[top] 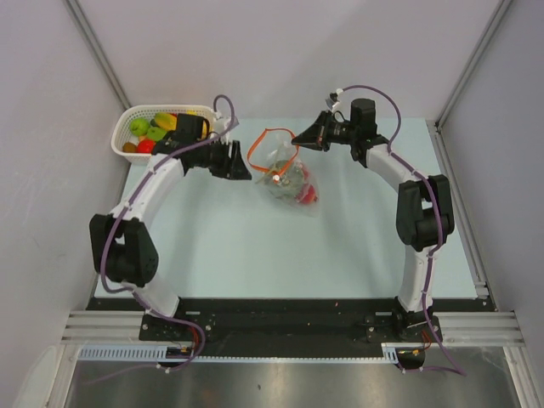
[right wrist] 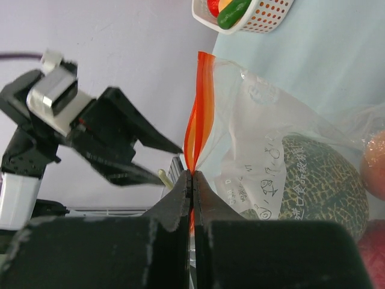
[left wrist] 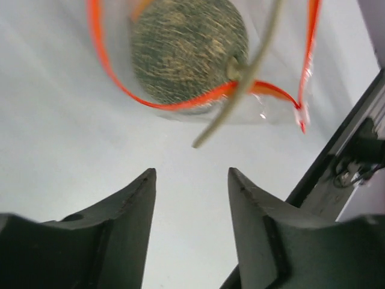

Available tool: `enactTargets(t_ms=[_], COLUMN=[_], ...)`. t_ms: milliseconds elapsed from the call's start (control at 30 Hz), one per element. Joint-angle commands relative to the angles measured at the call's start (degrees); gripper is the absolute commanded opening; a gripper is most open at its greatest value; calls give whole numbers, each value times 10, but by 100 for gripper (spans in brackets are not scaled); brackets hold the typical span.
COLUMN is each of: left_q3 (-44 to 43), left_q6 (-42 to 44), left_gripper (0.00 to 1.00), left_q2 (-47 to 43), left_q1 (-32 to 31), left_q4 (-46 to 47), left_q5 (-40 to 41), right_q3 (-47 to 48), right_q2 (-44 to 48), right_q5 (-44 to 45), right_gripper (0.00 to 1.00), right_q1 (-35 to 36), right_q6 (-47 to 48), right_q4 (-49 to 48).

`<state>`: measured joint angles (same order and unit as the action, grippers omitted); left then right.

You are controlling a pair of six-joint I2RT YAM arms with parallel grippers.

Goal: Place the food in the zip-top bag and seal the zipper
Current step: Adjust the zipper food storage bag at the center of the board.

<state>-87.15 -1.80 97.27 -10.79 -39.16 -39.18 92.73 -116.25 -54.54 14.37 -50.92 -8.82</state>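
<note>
The right gripper [right wrist: 191, 180] clamped the thin orange-red zipper strip [right wrist: 203, 102] of the clear crinkly zip-top bag [top: 291, 180] on the pale table [top: 212, 246], netted green toy melon [left wrist: 186, 51] inside, while the left gripper [left wrist: 191, 174] gaped empty beside its mouth: limp, slippery film, likely best pinched along that stiffer strip.

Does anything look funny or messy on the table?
Nothing is spilled. One odd thing: the netted green toy melon inside the clear crinkly plastic bag has its pale stalk lying across the orange-red zipper strip, so it might get in the way of sealing. The right end effector pinches that strip.
</note>
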Motion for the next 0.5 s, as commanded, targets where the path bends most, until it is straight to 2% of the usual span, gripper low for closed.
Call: enactTargets(t_ms=[0, 67, 333, 467], left_q3=[57, 65, 52, 59], left_q6=[123, 127, 154, 168], left_gripper=[60, 64, 63, 54], left_q2=[-78, -73, -11, -12], left_q1=[-44, -57, -97, -107], left_q4=[84, 95, 102, 105], left_q5=[-9, 17, 93, 115], right_q3=[32, 38, 46, 41], right_q2=[26, 21, 18, 20], right_q5=[-19, -22, -32, -31], right_gripper=[0, 0, 0, 0], right_q1=[0, -1, -1, 0], right_q6=[0, -1, 0, 5], right_q4=[-16, -15, -5, -3])
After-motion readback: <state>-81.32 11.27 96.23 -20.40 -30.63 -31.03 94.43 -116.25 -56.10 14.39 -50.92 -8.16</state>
